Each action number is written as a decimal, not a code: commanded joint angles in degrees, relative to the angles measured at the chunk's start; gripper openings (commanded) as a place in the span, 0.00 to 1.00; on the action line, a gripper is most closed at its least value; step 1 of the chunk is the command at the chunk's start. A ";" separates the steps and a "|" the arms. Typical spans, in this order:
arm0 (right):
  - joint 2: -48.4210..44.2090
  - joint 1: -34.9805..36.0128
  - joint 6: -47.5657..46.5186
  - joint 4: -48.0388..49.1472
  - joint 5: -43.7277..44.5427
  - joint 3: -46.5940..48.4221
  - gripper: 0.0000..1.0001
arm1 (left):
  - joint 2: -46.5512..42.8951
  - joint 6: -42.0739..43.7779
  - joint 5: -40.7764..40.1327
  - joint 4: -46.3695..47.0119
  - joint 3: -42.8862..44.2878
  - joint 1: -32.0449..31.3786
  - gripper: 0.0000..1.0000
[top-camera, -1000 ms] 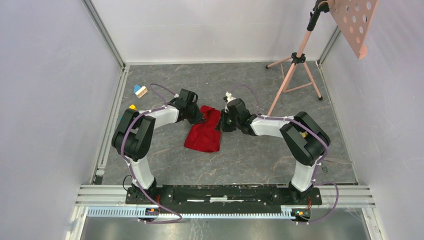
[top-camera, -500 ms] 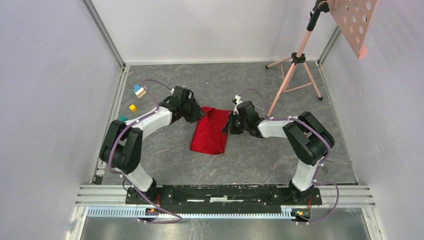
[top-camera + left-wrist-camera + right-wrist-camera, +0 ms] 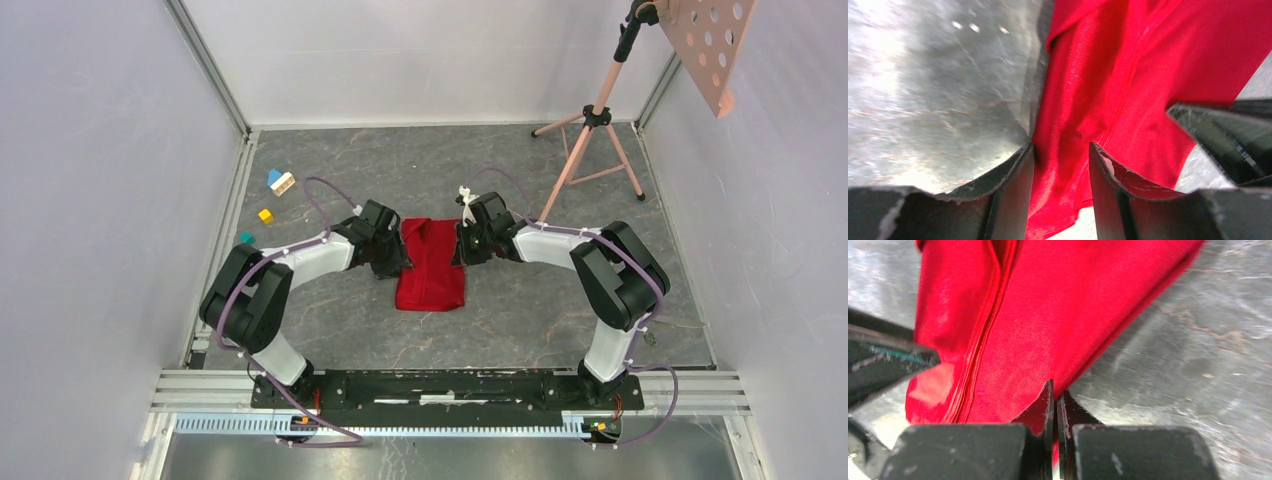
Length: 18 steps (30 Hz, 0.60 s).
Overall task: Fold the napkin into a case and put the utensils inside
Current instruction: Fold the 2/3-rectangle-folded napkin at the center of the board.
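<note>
Grey table [image 3: 520, 310] is holding the napkin [image 3: 430, 268] mid-frame, the left gripper [image 3: 1060, 150] is sitting part open over its left edge, and the right gripper [image 3: 1054, 390] is pinching its right edge.

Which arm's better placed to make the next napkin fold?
Probably right: the right gripper is shut on the napkin at its edge, ready to drag it. The left gripper stands open around the opposite edge and must close first.

Grey marbled table [image 3: 520, 320]: folded red napkin [image 3: 431, 265] mid-surface, toy blocks [image 3: 281, 182] far left, tripod stand [image 3: 597, 117] far right.
</note>
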 commanded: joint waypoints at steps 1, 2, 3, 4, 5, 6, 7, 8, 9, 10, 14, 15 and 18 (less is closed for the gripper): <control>-0.96 0.01 -7.82 -12.02 7.11 5.23 0.00 | 0.60 -2.61 -1.47 2.87 -1.49 -4.44 0.49; -1.09 0.13 -8.65 -13.60 8.29 5.82 0.01 | 0.72 -3.91 -1.08 4.44 -2.31 -5.27 0.48; -1.29 0.27 -9.34 -15.37 9.93 6.46 0.00 | 0.64 -5.61 -0.75 5.92 -3.13 -5.88 0.47; -1.68 0.53 -10.06 -16.91 11.65 7.01 0.00 | 0.51 -6.95 -0.73 7.01 -4.08 -6.53 0.45; -2.02 0.79 -10.62 -18.13 13.11 7.46 0.01 | 0.10 -8.38 -1.16 7.93 -4.82 -7.32 0.43; -2.46 1.07 -11.32 -19.39 13.98 7.74 0.01 | -0.46 -9.39 -1.80 8.26 -5.46 -8.07 0.42; -2.83 1.53 -11.81 -20.28 15.93 8.01 0.00 | -1.20 -10.01 -2.53 8.55 -5.83 -8.74 0.41; -3.10 2.03 -12.16 -20.99 17.38 8.32 0.01 | -1.96 -10.47 -3.02 8.67 -6.21 -9.31 0.41; -3.24 2.72 -12.49 -21.69 18.81 8.64 0.01 | -2.68 -10.65 -3.49 8.66 -6.41 -9.61 0.41; -3.26 3.22 -12.66 -22.18 19.86 8.93 0.00 | -3.62 -10.68 -3.43 8.58 -6.64 -9.61 0.41; -3.15 4.42 -13.12 -22.36 21.69 9.39 0.01 | -7.53 -9.51 -1.91 7.45 -5.72 -8.56 0.43; -3.28 4.60 -13.33 -22.35 22.15 9.53 0.00 | -7.83 -8.84 -0.22 7.44 -4.73 -8.04 0.43; -3.92 4.72 -13.90 -22.20 22.52 9.61 0.00 | -6.10 -6.55 4.24 6.60 -0.20 -6.60 0.38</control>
